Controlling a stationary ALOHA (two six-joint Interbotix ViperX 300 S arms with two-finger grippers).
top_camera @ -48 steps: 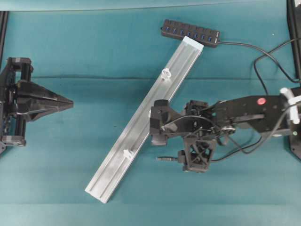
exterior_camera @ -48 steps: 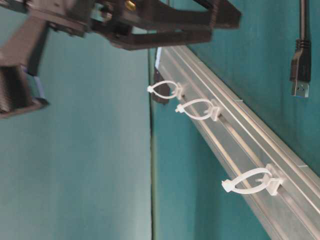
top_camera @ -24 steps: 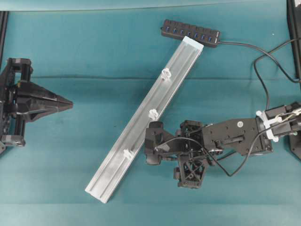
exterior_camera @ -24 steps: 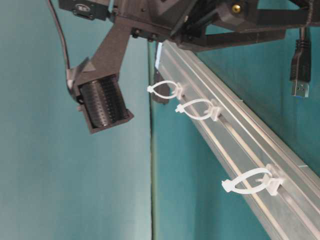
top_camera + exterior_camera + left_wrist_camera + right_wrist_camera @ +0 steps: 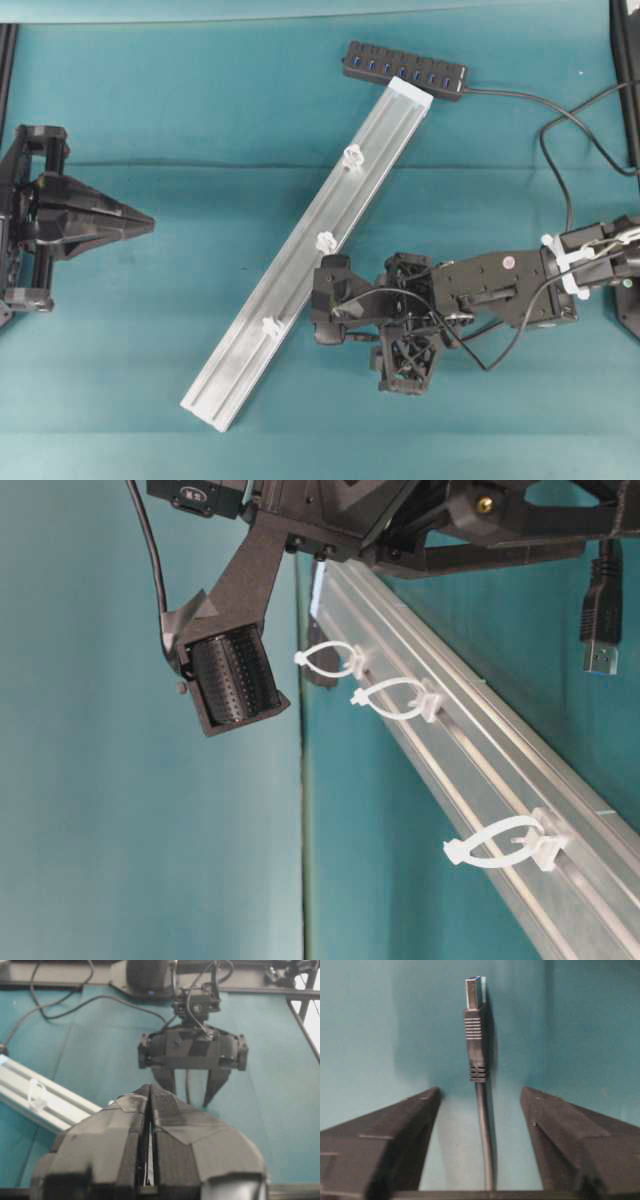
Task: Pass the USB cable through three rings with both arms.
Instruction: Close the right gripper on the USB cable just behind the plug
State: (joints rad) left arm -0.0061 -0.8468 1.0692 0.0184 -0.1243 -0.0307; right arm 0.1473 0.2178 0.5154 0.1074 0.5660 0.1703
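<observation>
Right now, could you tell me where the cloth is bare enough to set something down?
Bare: the wide stretch between the left gripper and the rail, and the strip below the rail's lower end. Crowded: beside the rail where the right gripper straddles the USB cable, and the wires near the hub.

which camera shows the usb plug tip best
The right wrist view: the USB cable's plug fills the centre, lying between the right tool's open fingers. The table-level view shows it small at the edge; overhead and left wrist views hide it behind the arm.
</observation>
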